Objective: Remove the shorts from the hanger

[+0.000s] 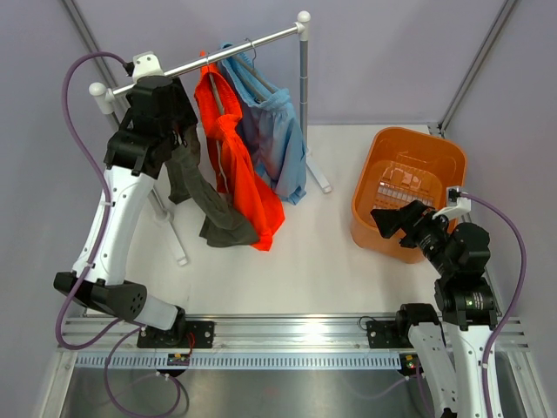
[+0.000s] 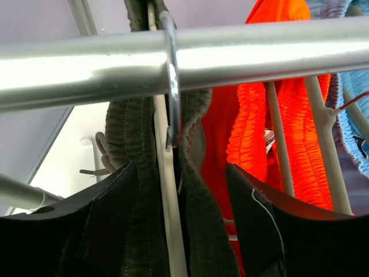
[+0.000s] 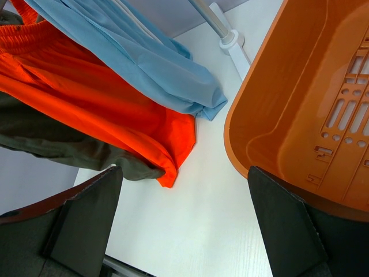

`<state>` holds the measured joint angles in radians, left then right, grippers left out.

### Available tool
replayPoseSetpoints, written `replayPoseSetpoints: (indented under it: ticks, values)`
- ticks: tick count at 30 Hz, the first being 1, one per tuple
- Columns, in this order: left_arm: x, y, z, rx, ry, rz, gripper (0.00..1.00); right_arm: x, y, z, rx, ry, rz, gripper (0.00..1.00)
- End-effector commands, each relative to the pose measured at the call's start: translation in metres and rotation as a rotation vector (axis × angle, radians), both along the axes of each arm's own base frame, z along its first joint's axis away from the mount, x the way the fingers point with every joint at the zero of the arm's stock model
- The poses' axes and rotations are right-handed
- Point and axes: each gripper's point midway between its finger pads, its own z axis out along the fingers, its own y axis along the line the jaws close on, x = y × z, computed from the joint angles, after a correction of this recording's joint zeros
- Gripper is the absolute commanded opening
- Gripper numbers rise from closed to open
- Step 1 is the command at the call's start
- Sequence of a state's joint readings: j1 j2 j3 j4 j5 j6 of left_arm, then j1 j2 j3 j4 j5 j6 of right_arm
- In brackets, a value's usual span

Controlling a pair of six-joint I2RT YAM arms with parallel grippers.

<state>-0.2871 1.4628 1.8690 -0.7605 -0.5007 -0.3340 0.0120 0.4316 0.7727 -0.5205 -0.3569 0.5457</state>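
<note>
Left gripper [image 2: 179, 170] hung below rail [image 2: 259, 52] — fingers [image 2: 109, 219] spread astride olive shorts [image 2: 130, 135], likely to pinch; right gripper [image 3: 184, 173] gaped, well away.

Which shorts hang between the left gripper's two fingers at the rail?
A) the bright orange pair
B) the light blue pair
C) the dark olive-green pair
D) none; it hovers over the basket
C: in the left wrist view the left gripper has a finger on each side of the dark olive-green shorts just under the rail, with the orange shorts off to one side.
</note>
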Motion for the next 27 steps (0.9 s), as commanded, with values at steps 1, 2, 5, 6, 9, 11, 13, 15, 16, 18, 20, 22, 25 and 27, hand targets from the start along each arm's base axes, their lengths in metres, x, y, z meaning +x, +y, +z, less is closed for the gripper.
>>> replayPoseSetpoints:
  ticks: [1, 2, 5, 6, 9, 11, 13, 15, 16, 18, 20, 22, 25, 27]
  values:
    - [0.006, 0.003, 0.011, -0.028, -0.052, 0.006, 0.64, 0.002, -0.003, 0.007, -0.019, -0.027, -0.01, 0.99]
    - [0.008, 0.003, 0.008, -0.026, -0.043, 0.006, 0.62, 0.003, -0.003, 0.005, -0.019, -0.024, -0.01, 1.0]
    - [0.009, 0.005, 0.005, -0.027, -0.037, 0.013, 0.52, 0.004, -0.003, 0.002, -0.019, -0.018, -0.008, 1.0]
    - [0.01, 0.005, 0.004, -0.029, -0.034, 0.011, 0.49, 0.004, -0.003, 0.001, -0.021, -0.017, -0.008, 0.99]
    - [0.012, 0.005, -0.001, -0.03, -0.02, 0.011, 0.34, 0.004, -0.002, -0.003, -0.021, -0.008, -0.006, 1.0]
    - [0.013, 0.005, -0.003, -0.033, -0.016, 0.004, 0.24, 0.004, -0.003, -0.004, -0.021, -0.004, -0.008, 0.99]
    - [0.014, 0.006, -0.004, -0.034, -0.01, 0.004, 0.17, 0.004, -0.002, -0.005, -0.019, -0.004, -0.007, 1.0]
    - [0.014, 0.006, -0.005, -0.034, -0.008, 0.003, 0.05, 0.004, -0.002, -0.004, -0.019, -0.005, -0.005, 1.0]
    - [0.013, 0.006, -0.004, -0.034, -0.011, 0.003, 0.01, 0.003, -0.002, -0.005, -0.019, -0.004, -0.005, 0.99]
    - [0.012, 0.007, 0.003, -0.03, -0.024, 0.002, 0.0, 0.003, -0.002, -0.006, -0.02, 0.0, -0.006, 0.99]
    - [0.008, 0.009, 0.011, -0.02, -0.035, 0.002, 0.0, 0.003, -0.002, -0.007, -0.022, 0.0, -0.006, 0.99]
    - [0.003, 0.011, 0.027, -0.018, -0.068, -0.001, 0.0, 0.004, -0.002, -0.008, -0.022, 0.001, -0.004, 1.0]
    - [-0.01, 0.013, 0.053, -0.024, -0.126, -0.013, 0.0, 0.004, -0.002, -0.009, -0.017, 0.0, -0.002, 0.99]
    - [-0.018, 0.014, 0.063, -0.026, -0.145, -0.02, 0.0, 0.005, -0.001, -0.011, -0.015, 0.0, 0.001, 0.99]
